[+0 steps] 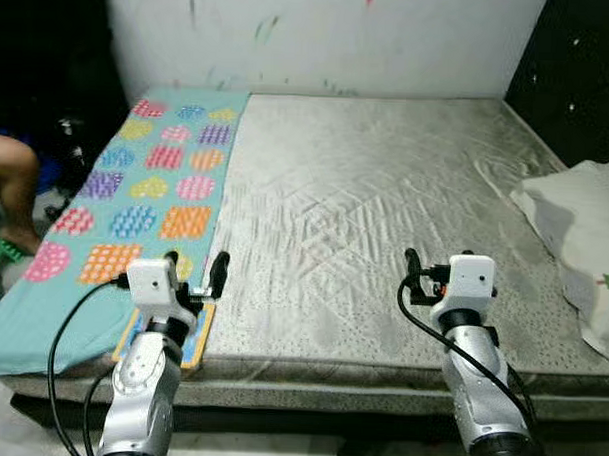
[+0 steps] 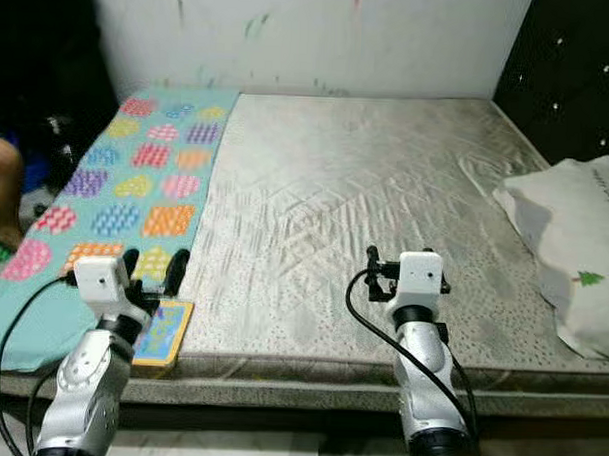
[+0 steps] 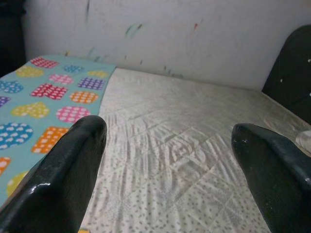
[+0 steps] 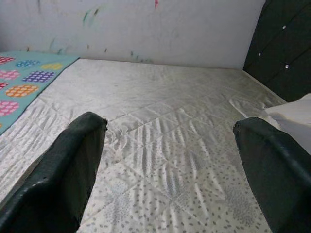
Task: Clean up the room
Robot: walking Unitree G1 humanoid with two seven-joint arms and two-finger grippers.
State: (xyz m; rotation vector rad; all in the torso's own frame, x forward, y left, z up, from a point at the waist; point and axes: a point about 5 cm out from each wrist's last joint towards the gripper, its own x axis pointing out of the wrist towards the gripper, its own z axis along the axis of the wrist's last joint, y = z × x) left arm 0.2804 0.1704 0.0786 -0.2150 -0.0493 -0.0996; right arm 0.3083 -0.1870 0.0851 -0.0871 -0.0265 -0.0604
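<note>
Bed (image 1: 385, 201), a grey quilted mattress, takes up the middle of the frame and is the surface to be tidied. Teal blanket with coloured hearts (image 1: 136, 192) lies flat along its left edge, lower corner drooping over the side. White pillow (image 1: 584, 238) sits at the right edge, askew and lying on the mattress against the dark headboard (image 1: 580, 68). Small colourful flat item, book or card by the look (image 2: 163, 333), lies at the lower left on the mattress edge, just beside the blanket's near end; exact kind not readable.

Left gripper (image 1: 195, 274) hovers at lower left, directly above that flat item. Jaws stand wide apart and hold nothing; left wrist view shows bare mattress between the two fingers (image 3: 63, 170).

Right gripper (image 4: 165, 174) hovers at lower centre-right over bare mattress, well apart from the pillow. Jaws wide apart, empty.

Judgement: both arms are held forward and open as a ready pose at the bed's near edge. The flat item is the nearest loose thing, so the left arm seems placed for it.

A person's bare leg (image 1: 14, 193) shows at far left, off the bed
</note>
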